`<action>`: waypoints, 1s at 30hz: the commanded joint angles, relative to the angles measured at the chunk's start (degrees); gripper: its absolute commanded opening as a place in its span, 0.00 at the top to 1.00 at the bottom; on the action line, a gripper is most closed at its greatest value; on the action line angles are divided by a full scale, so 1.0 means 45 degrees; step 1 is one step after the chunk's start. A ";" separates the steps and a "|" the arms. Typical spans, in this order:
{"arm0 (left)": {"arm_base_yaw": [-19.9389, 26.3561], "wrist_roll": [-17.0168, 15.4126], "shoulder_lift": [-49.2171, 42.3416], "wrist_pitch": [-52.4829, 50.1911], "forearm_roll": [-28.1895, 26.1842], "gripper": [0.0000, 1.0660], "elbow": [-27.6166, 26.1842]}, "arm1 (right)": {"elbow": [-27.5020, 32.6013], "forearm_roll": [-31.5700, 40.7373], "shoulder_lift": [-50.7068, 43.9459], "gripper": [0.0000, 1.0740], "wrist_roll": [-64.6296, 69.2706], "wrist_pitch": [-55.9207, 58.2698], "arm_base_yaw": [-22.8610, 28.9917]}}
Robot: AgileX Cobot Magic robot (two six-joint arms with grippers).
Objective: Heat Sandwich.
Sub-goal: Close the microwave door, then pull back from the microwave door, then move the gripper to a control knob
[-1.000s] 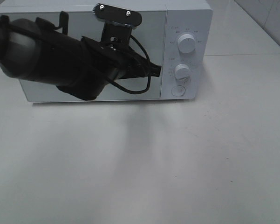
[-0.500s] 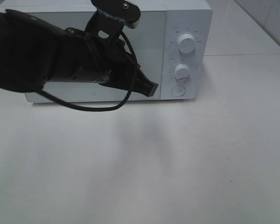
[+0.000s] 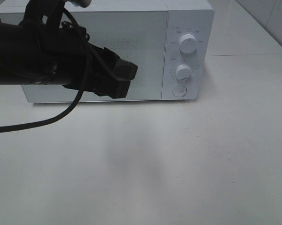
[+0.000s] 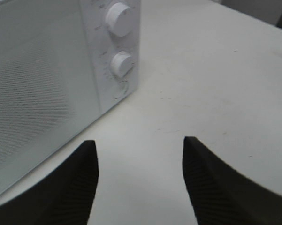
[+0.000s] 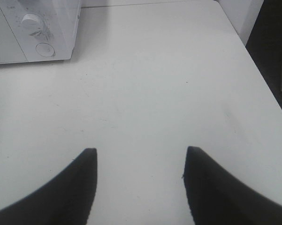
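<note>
White tabletop [image 3: 178, 164] seen broad and open under both arms. White microwave [image 3: 145, 47] set at tabletop's back, door shut, interior hidden behind it. Two knobs [image 3: 187, 43] and round button [image 3: 179, 91] carried on its panel. Left claw [image 4: 138, 143] held open and empty just before door, above tabletop, panel ahead of it. Right claw [image 5: 141, 152] held open, empty, over open tabletop, microwave well ahead, tabletop edge [image 5: 265, 89] near. Sandwich's place cannot be told.

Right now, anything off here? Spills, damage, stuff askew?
Nothing stands out. The microwave sits square on the table with its door shut, and the upper knob and lower knob are intact. No spills. The left pincer is open and empty in front of the door.
</note>
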 commanded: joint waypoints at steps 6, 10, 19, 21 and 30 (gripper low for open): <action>0.1439 -0.7487 -0.0140 0.5093 0.8072 0.51 -0.0140 | 0.0025 -0.0076 -0.0344 0.49 -0.0051 -0.0051 -0.0038; 0.2024 -1.4795 -0.0166 0.6977 1.5635 0.50 -0.0904 | 0.0025 -0.0076 -0.0344 0.49 -0.0051 -0.0051 -0.0038; 0.3374 -2.0041 -0.0879 1.1497 2.1887 0.19 -0.0777 | 0.0025 -0.0076 -0.0344 0.49 -0.0051 -0.0051 -0.0038; 0.4431 -1.9519 -0.1439 1.1701 2.1149 0.19 -0.0369 | 0.0025 -0.0076 -0.0344 0.49 -0.0051 -0.0051 -0.0038; 0.8111 -1.9150 -0.5348 1.2338 1.9952 0.21 0.1031 | 0.0025 -0.0076 -0.0344 0.49 -0.0051 -0.0051 -0.0038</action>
